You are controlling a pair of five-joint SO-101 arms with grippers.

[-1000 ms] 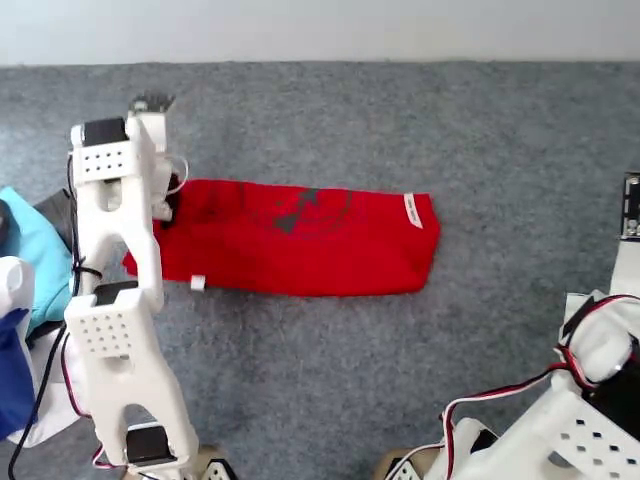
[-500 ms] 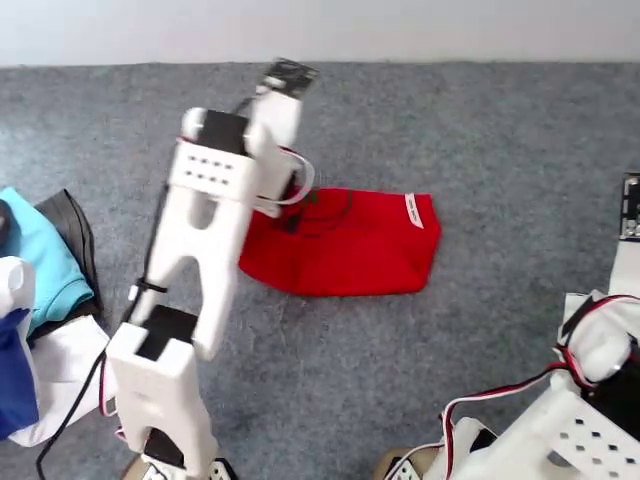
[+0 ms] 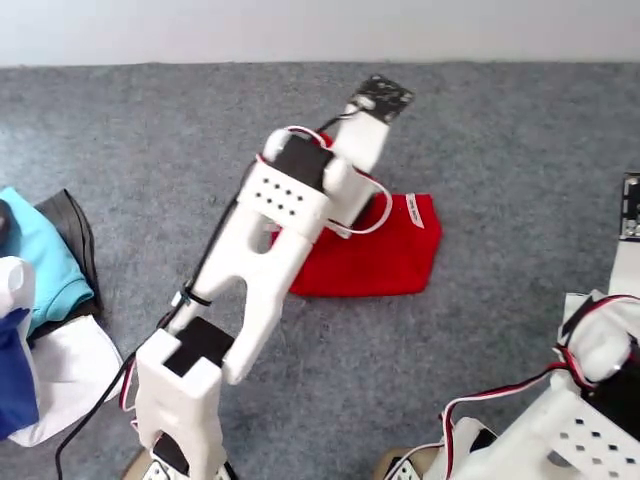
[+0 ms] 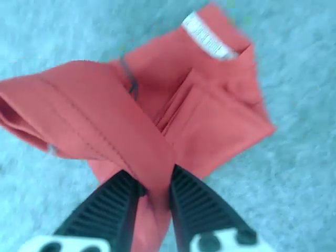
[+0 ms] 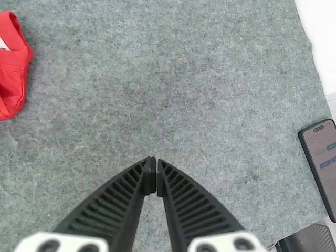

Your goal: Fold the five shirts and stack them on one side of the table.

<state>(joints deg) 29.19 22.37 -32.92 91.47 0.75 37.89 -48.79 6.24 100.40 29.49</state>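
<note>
Nearest, the right gripper (image 5: pixel 151 176) rests with its fingers pressed together on nothing above the grey mat (image 5: pixel 210 79), where it was a second ago. Farther out, the left gripper (image 4: pixel 153 191) is pinched tight on a fold of the red shirt (image 3: pixel 395 260). It has swung rightward, carrying the shirt's left end over, so the cloth now lies doubled and half as wide at mid-mat.
</note>
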